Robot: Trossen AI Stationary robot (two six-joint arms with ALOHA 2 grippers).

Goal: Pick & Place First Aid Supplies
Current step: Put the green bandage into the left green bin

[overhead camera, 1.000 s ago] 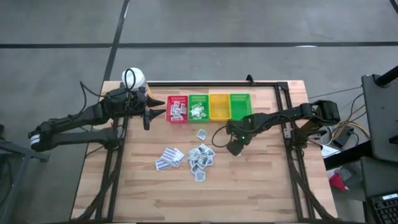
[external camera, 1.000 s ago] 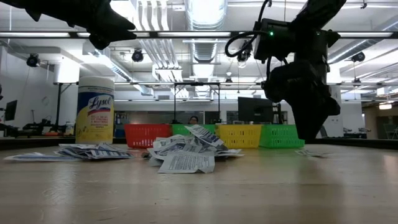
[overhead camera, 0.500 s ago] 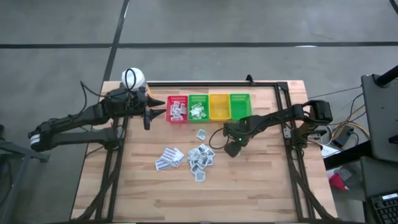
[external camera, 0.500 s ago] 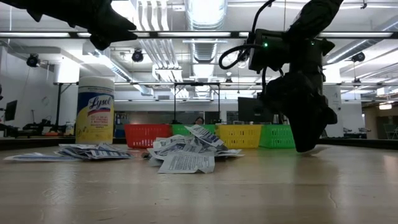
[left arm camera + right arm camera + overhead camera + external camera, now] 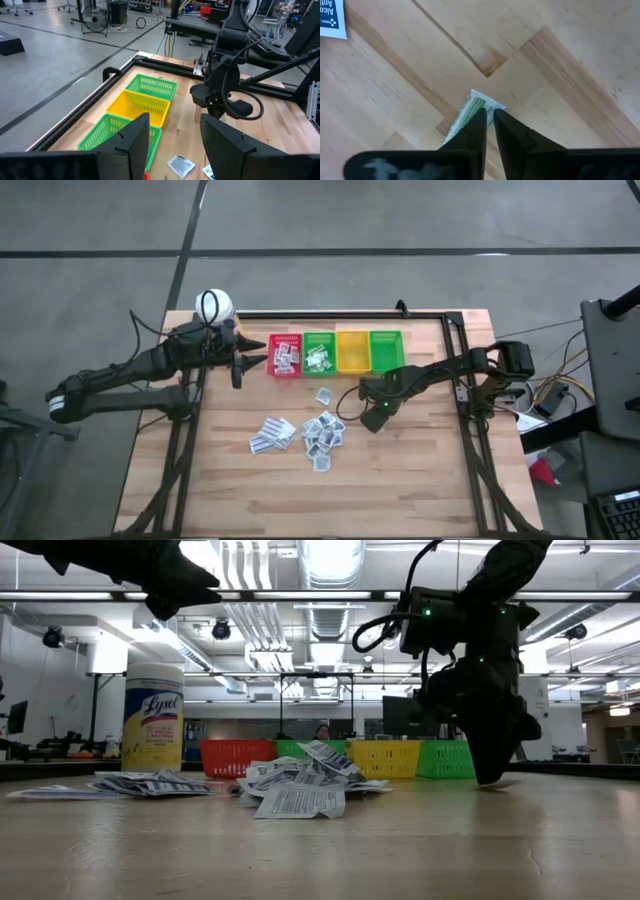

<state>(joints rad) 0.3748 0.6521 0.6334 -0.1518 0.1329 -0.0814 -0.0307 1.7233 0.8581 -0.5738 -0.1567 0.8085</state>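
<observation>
Wooden tabletop under the right gripper point(image 5: 489, 120): its fingers are pinched nearly together on the edge of a green-striped packet point(image 5: 476, 106), which lies flat directly beneath them, long axis running between the tips. Left gripper point(image 5: 243, 357) waits wide near the red bin point(image 5: 285, 354).

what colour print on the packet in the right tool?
Green print on a white packet, pinched by the right tool; clearest in the right wrist view.

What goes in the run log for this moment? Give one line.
right gripper: down on table, shut on green-print packet | left gripper: open, waiting beside red bin | pile: unsorted
</observation>
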